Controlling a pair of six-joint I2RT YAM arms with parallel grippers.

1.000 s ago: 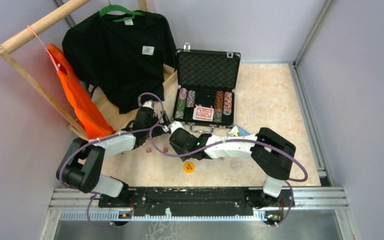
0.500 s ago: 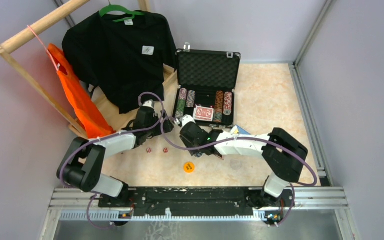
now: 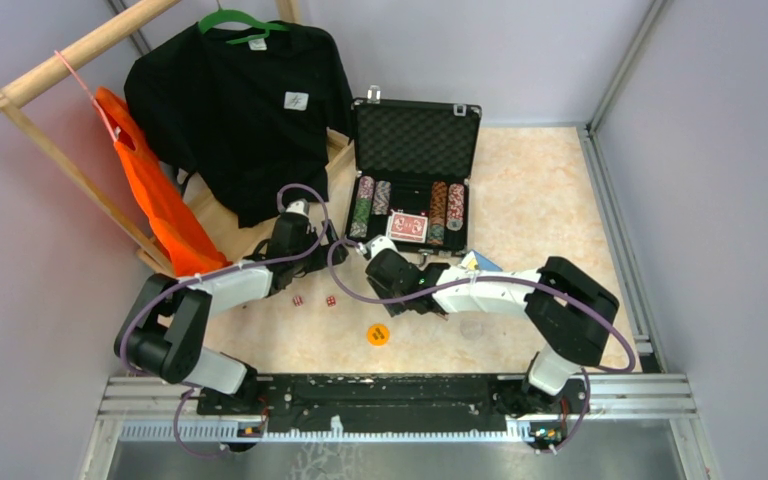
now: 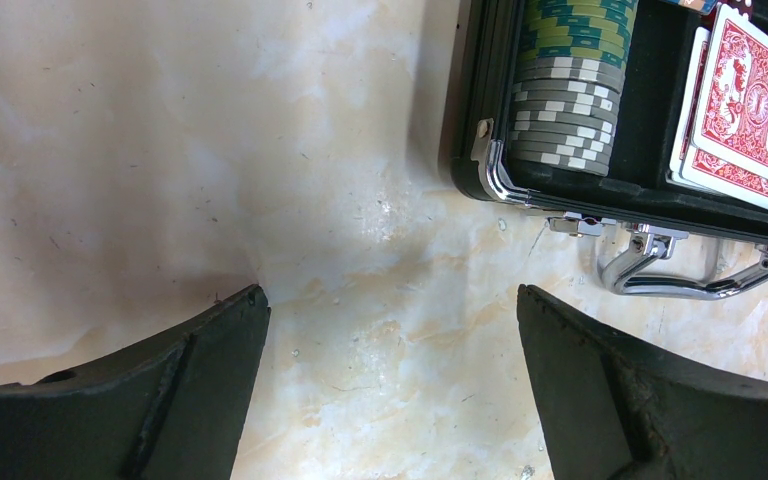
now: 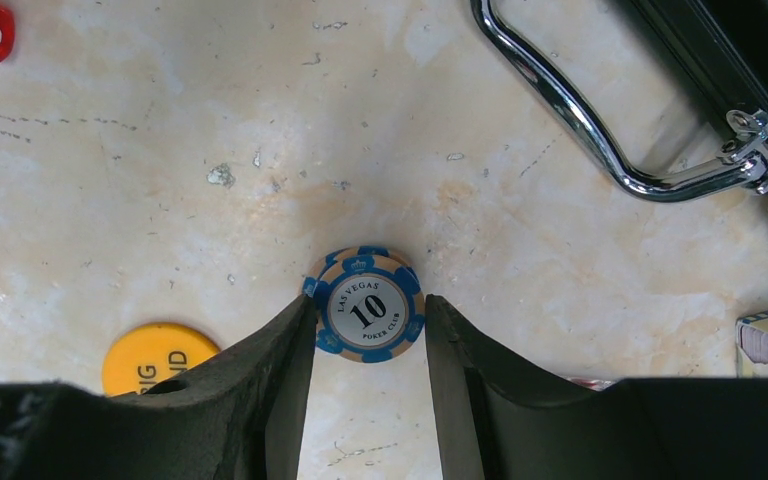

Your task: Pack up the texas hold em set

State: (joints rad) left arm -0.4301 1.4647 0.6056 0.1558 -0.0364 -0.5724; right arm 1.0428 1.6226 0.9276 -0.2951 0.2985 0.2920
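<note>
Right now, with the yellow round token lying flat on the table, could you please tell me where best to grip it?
Take the yellow round token by its rim, at two opposite points, coming straight down from above. It is a thin disc lying flat on the table, so only its edge can be pinched; expect to brush the tabletop on the way in.

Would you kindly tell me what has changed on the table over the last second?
The right gripper, shut on a blue-and-tan poker chip, travelled to the right. Nothing was visibly picked up or released. The open left gripper, the two red dice and the orange round token stayed put.
</note>
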